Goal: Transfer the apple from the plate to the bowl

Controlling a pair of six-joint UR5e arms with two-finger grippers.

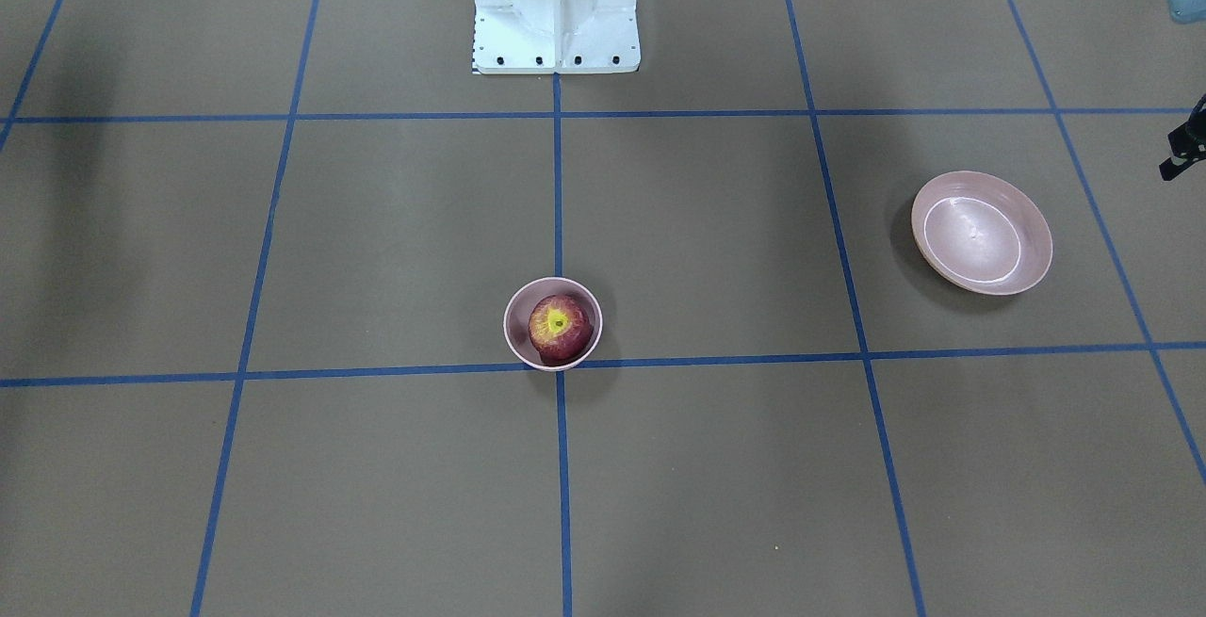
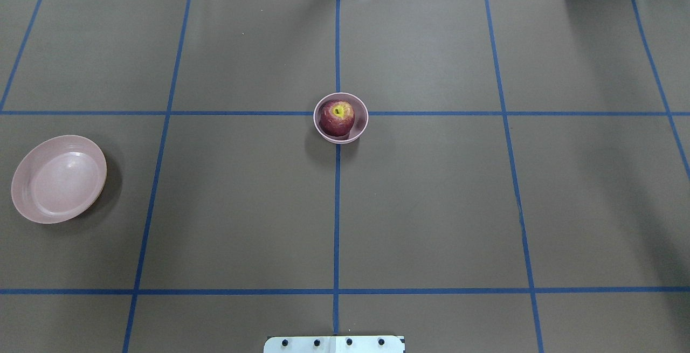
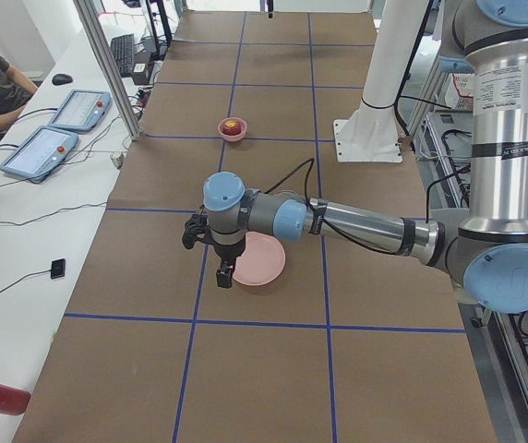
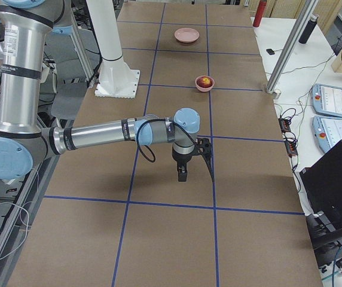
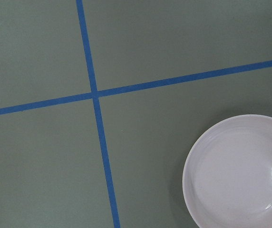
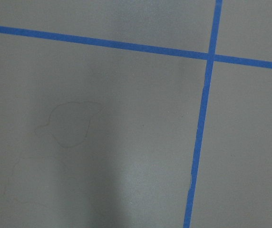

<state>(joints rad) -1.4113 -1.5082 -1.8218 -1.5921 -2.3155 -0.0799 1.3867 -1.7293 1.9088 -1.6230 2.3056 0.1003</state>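
Snugly seated with its stem hollow up, the apple point(image 2: 337, 117) fills the bowl point(image 2: 362, 126) at the middle of the bench point(image 2: 431, 207), which suggests the transfer is done. The plate point(image 2: 59, 178) lies bare near the bench's left edge. The left hand point(image 3: 220, 273) hangs raised beside it, and the right hand point(image 4: 183, 173) hangs over bare bench. Both are probably holding clear, and whether their fingers are apart or together cannot be told.

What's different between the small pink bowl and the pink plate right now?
The bowl is small and deep; the plate is wider and shallow. The bowl holds the apple; the plate holds nothing. The bowl sits where the blue tape lines cross at mid-table; the plate lies off on the robot's left side. Both are round and pale pink.
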